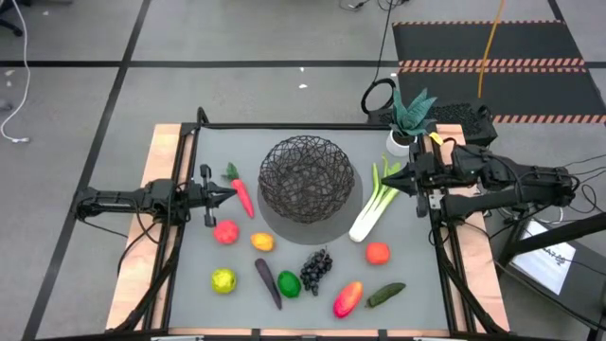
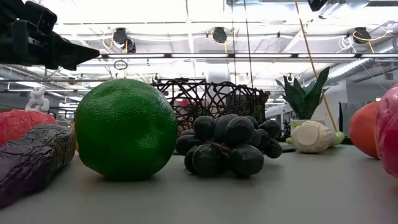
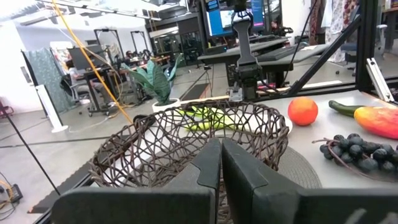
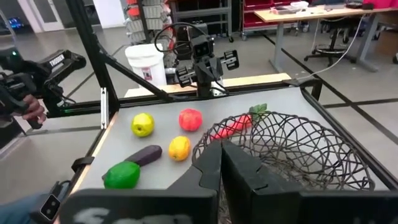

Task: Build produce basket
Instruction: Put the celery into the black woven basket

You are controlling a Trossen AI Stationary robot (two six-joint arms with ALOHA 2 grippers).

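The black wire basket (image 1: 306, 178) stands on a round grey mat at the table's far middle. Produce lies loose on the table around it: a carrot (image 1: 242, 196), a red fruit (image 1: 225, 231), an orange one (image 1: 262, 242), a yellow-green one (image 1: 222, 280), an eggplant (image 1: 267, 282), a green fruit (image 1: 289, 283), grapes (image 1: 316, 270), a cucumber (image 1: 385, 295) and a leek (image 1: 376, 206). My left gripper (image 1: 230, 194) is shut and points level at the basket from the left edge, beside the carrot. My right gripper (image 1: 386, 178) is shut, raised at the right edge over the leek's leaves, and points toward the basket (image 4: 292, 149).
A potted plant (image 1: 409, 118) stands at the far right corner behind the leek. A red-yellow fruit (image 1: 347, 298) and an orange-red fruit (image 1: 378, 253) lie at the near right. Bare table shows between the basket and the near fruits. Wooden rails edge the table's left and right sides.
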